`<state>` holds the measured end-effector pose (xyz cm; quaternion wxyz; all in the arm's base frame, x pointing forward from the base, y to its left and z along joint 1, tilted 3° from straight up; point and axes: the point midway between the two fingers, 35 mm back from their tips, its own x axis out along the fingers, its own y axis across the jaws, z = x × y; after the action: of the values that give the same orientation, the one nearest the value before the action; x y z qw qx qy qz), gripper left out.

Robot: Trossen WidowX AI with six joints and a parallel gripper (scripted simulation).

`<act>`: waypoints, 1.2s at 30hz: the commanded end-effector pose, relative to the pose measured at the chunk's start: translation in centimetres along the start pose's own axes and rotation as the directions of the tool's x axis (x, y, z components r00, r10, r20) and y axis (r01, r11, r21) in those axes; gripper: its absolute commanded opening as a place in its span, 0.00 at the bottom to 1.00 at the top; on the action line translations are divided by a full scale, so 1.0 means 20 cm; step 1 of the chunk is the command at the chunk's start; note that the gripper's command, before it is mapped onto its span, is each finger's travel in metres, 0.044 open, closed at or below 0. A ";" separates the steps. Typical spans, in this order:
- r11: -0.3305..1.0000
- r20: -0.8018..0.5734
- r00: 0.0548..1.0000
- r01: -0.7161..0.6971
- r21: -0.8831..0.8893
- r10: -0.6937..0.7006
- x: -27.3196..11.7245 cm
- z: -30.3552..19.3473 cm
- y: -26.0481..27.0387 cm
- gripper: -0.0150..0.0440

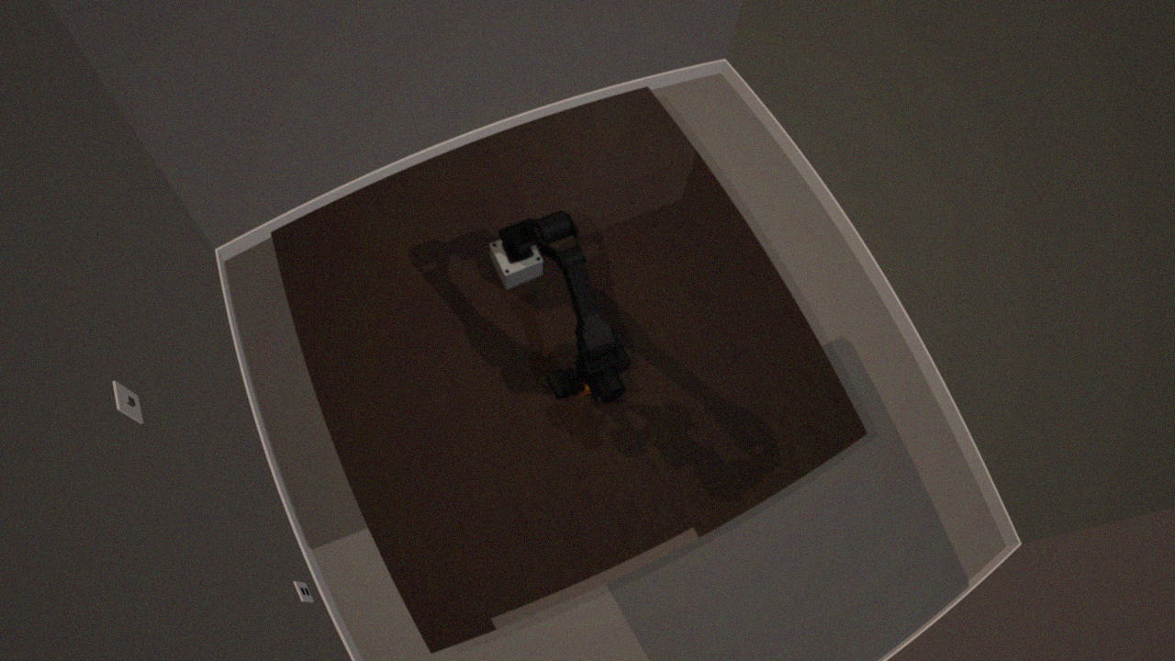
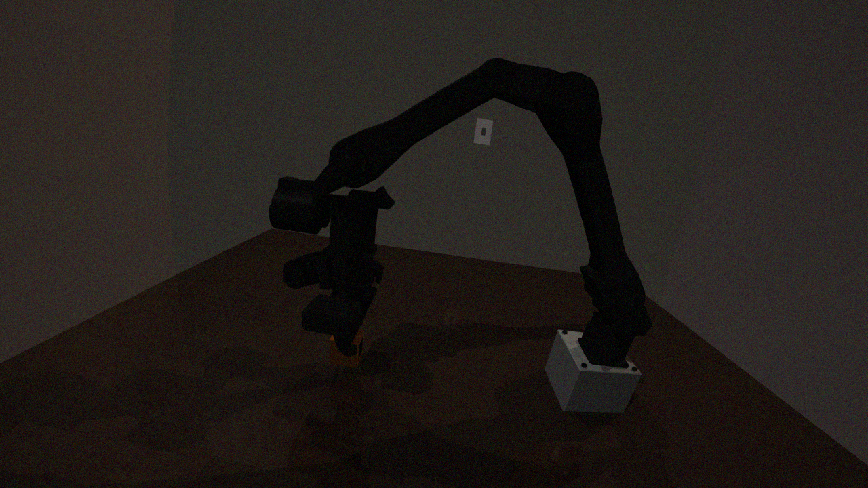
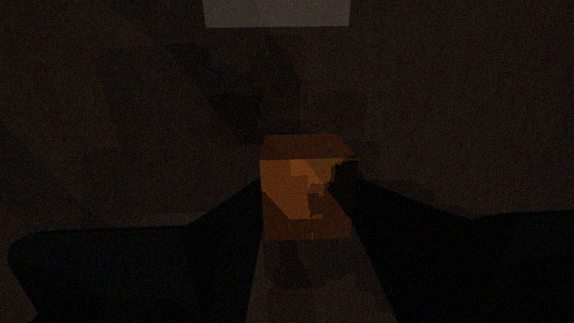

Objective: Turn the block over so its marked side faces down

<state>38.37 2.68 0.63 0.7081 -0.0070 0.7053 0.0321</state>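
Note:
A small orange block is held between the fingers of my black gripper. The gripper points down and is shut on the block, with a finger on each side of it in the wrist view. The block appears to be a little above the brown table and roughly level. Its top and the side towards the arm's base look orange in the wrist view, with dark patches on the top. In the exterior view a dark patch shows at its right side; I cannot tell marking from shadow. The underside is hidden.
The arm's white base box stands on the table, on the right in the exterior view and at the top edge of the wrist view. Dark arm shadows cross the table, and the light is dim.

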 end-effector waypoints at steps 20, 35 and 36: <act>1.000 0.275 0.961 -0.001 0.001 0.001 0.02 0.02 0.00 0.25; 1.000 0.480 0.877 -0.003 0.001 0.002 0.02 -0.02 0.00 0.25; 1.000 0.490 0.871 -0.003 0.001 0.002 0.02 -0.02 0.00 0.25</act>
<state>38.26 2.78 0.06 0.8509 0.0013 0.5241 0.0355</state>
